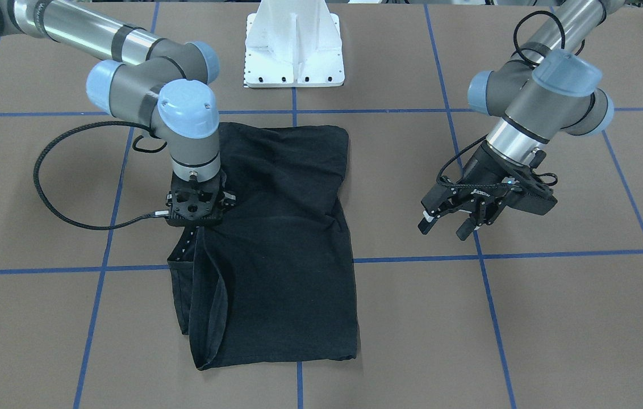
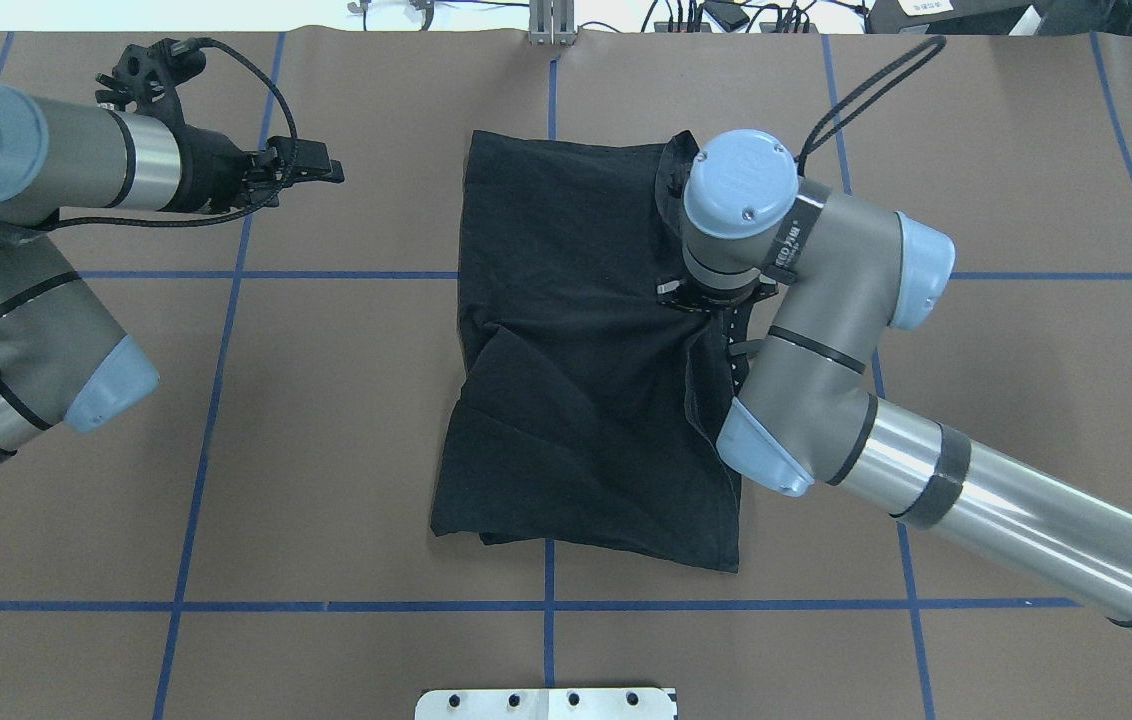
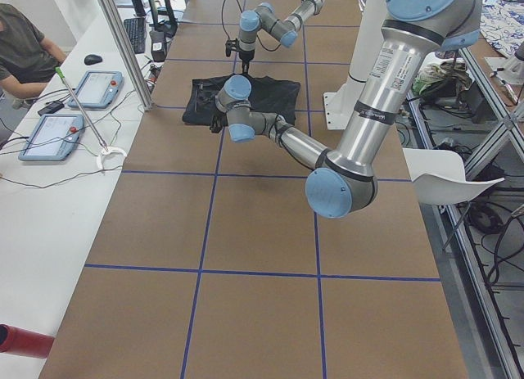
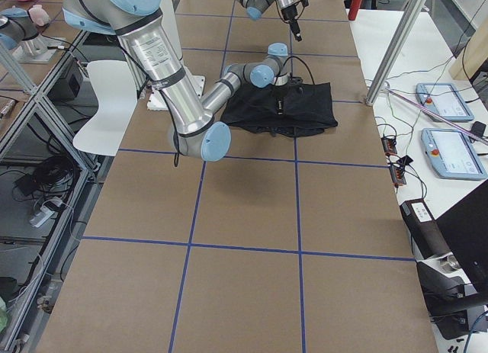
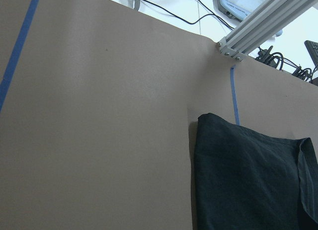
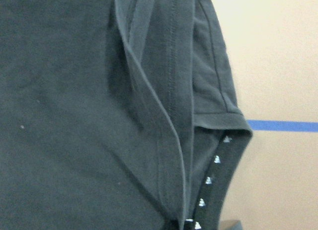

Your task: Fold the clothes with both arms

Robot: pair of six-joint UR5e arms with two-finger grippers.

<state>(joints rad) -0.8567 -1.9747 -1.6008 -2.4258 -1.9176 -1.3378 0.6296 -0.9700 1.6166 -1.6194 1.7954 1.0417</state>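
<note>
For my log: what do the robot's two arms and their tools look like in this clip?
The left arm and right arm are silver-grey tubes with dark grey joints, light-blue round caps and black bands. The left tool and right tool are black, two-fingered, each fed by a looping black braided cable.

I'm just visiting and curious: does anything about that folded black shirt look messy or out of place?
Slightly. The black T-shirt is roughly folded, but its edge by the right gripper is untidy: a flap curls up instead of lying flat, and a sleeve pokes out beside it. Nothing looks torn.
</note>
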